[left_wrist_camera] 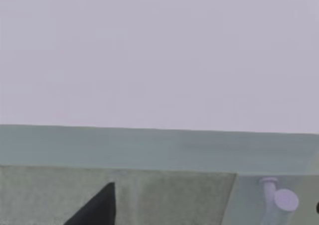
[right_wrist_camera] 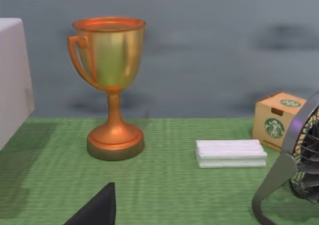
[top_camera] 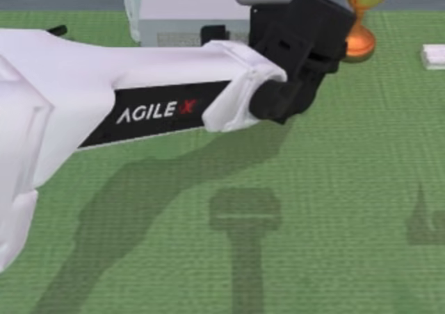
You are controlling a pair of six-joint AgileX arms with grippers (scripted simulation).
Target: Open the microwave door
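Our left gripper (top_camera: 306, 50) sits at twelve o'clock against the microwave (top_camera: 184, 12), its door (left_wrist_camera: 119, 195) close ahead, though we cannot tell its opening.

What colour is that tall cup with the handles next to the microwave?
The shiny trophy cup is golden with an orange-copper tint, best seen in the right wrist view.

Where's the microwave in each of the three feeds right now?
Top view: microwave at the far edge, partly behind the left gripper.
Left wrist view: its grey face fills the frame.
Right wrist view: only a pale side at the edge.
Shared landmark: the trophy.
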